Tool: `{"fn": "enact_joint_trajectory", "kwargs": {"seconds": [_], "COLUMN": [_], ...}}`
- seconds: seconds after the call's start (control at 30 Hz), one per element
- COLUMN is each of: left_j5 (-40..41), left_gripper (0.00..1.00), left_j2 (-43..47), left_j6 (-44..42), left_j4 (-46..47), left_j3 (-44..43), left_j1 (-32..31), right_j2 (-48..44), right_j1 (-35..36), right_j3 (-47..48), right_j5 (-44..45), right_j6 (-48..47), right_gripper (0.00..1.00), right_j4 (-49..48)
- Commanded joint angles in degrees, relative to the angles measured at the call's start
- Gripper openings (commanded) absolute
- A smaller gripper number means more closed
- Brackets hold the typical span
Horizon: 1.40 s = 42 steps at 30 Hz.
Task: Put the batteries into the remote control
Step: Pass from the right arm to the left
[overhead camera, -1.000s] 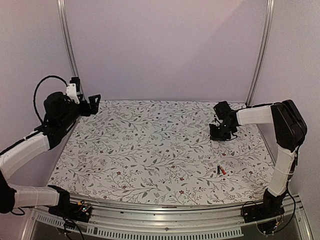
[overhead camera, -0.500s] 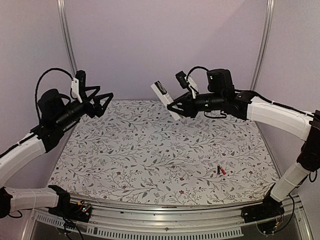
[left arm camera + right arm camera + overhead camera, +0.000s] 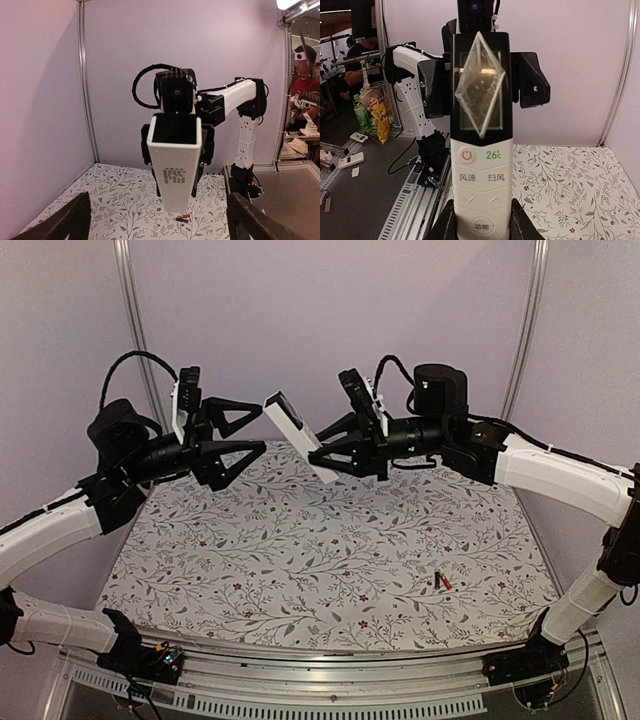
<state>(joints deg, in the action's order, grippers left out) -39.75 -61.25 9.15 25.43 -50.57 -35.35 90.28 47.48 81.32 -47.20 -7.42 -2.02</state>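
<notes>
R fingers [image 3: 340, 428] clamp remote control [image 3: 296, 432] midair; L fingers [image 3: 238, 418] spread wide near its far end.

On the long white plastic remote control [image 3: 481, 200] we read a green "26c" next to a red power sign [image 3: 466, 155]. Under them we see the Chinese words "风速" and "扫风". The round button [image 3: 481, 226] at the bottom says "功能". On the remote's back is a patch of tiny dark print [image 3: 175, 176], too small for us to read.
</notes>
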Motion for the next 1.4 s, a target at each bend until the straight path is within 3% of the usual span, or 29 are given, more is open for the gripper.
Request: {"fn": "enact_joint_trajectory", "kwargs": {"seconds": [0.0,0.37,0.57,0.8,0.9,1.0,1.07,1.17,1.37], "left_j5": [-3.66,-3.52,-0.92,4.20,12.28,22.17,26.21,27.05,28.65], "left_gripper": [0.92,0.71,0.50,0.00,0.00,0.00,0.00,0.00,0.00], "left_j2": [-4.20,-6.14,-6.03,-4.98,-4.86,-4.78,-4.47,-3.99,-3.62], "left_j6": [2.30,0.53,-0.28,0.90,3.76,7.95,10.40,13.41,16.28], "left_j4": [-0.11,-0.55,-1.43,-3.13,-5.87,-9.31,-10.29,-9.56,-8.75], "left_j3": [-4.58,-6.01,-6.71,-6.90,-7.65,-8.48,-8.46,-7.62,-6.93], "left_j1": [-2.09,-6.93,-8.64,-9.50,-9.52,-9.47,-9.47,-9.48,-9.50], "right_j2": [0.56,0.99,1.43,1.26,0.84,-0.11,-0.95,-1.54,-0.15], "right_j1": [1.19,1.67,1.65,1.65,1.65,1.65,1.80,3.42,8.75], "right_j3": [1.77,1.91,1.91,1.91,1.78,1.14,0.15,-1.18,-2.39], "right_j5": [-3.10,-1.12,-1.03,0.03,4.17,10.70,15.40,21.95,35.44], "right_j6": [-2.38,-3.56,-3.69,-3.85,-3.35,-2.50,-1.96,-2.24,-7.20], "right_gripper": [0.00,0.00,0.00,0.01,0.21,0.48,0.57,0.67,0.71], "right_j4": [-1.44,-0.78,-0.47,-0.51,-0.99,-1.75,-2.75,-4.47,-7.71]}}
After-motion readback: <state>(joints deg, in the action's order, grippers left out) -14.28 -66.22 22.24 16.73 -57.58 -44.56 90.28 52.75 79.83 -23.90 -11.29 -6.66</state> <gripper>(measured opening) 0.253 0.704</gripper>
